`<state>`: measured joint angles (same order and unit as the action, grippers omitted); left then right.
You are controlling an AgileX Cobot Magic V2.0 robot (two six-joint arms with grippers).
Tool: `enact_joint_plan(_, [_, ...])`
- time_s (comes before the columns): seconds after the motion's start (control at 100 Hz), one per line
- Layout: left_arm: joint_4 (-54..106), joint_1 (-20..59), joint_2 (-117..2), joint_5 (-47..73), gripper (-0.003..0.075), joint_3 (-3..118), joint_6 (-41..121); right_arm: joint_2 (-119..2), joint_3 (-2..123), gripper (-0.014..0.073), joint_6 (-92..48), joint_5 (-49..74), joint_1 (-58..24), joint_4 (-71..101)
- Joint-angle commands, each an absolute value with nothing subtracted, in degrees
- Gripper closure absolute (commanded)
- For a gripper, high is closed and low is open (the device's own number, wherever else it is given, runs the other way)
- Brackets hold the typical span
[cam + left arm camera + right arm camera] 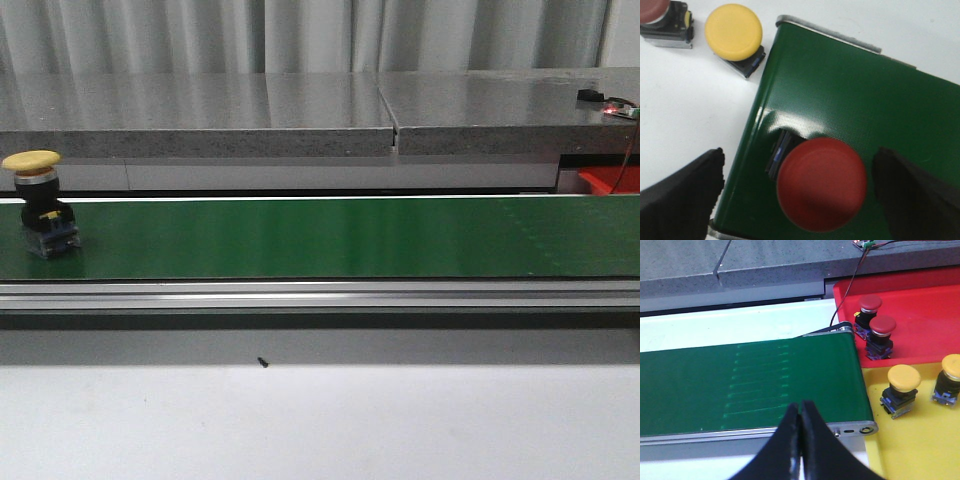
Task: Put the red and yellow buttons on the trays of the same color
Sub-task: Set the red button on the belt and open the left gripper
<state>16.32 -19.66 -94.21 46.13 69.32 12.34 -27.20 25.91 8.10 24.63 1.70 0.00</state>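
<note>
The left fingers [682, 200] stand wide open, one dark pad at each lower corner of the left wrist picture, with a red button [821, 184] sitting between them on the end of the green belt [850, 100]. Neither pad touches the cap, so I judge this spread to be a straddle, made either to close on the button or to leave it sitting there. Off the belt, in the upper left of that picture, a yellow button [733, 32] and part of another red button [655, 12] rest on a white desk [685, 105], probably a supply waiting its turn.

The right fingers [800, 440] are pressed together and hold nothing, hanging over the belt's other end at the bottom centre of the right wrist picture. To their right lie the red tray [930, 315], holding two red buttons [875, 315], and the yellow tray [910, 455], holding two yellow ones [902, 387]. Colours match so far, and the trays sit at the belt's end so arriving buttons are within reach.

In the front picture another yellow button [38, 195] stands upright at the far left of the belt. Behind runs a grey stone ledge [300, 110] and pale curtains [300, 35].
</note>
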Motion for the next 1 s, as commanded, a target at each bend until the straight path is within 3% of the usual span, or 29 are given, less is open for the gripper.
enact_joint_plan(0.0, [21.5,-19.2,-90.1,44.7,0.0091,71.2,15.3,-27.3,27.4,0.0661,8.1,20.1,1.7,-0.7])
enact_joint_plan(0.18, [27.2,-19.2,-85.2,45.6,0.0097,71.2,20.7,-27.3,27.4,0.0661,8.1,20.1,1.7,-0.7])
enact_joint_plan(0.27, [27.0,-19.0,-82.3,45.9,0.016,70.5,20.7,-27.3,27.4,0.0661,8.1,20.1,1.7,-0.7])
enact_joint_plan(0.37, [25.9,-17.5,-78.3,45.9,0.0311,69.0,20.7,-27.3,27.4,0.0661,8.1,20.1,1.7,-0.7])
enact_joint_plan(0.56, [23.9,-12.6,-71.8,45.6,0.0737,65.2,20.7,-27.3,27.4,0.0661,8.1,20.1,1.7,-0.7])
enact_joint_plan(0.99, [23.7,-5.1,-58.8,45.4,0.0739,55.8,20.7,-27.3,27.4,0.0661,8.1,20.1,1.7,-0.7])
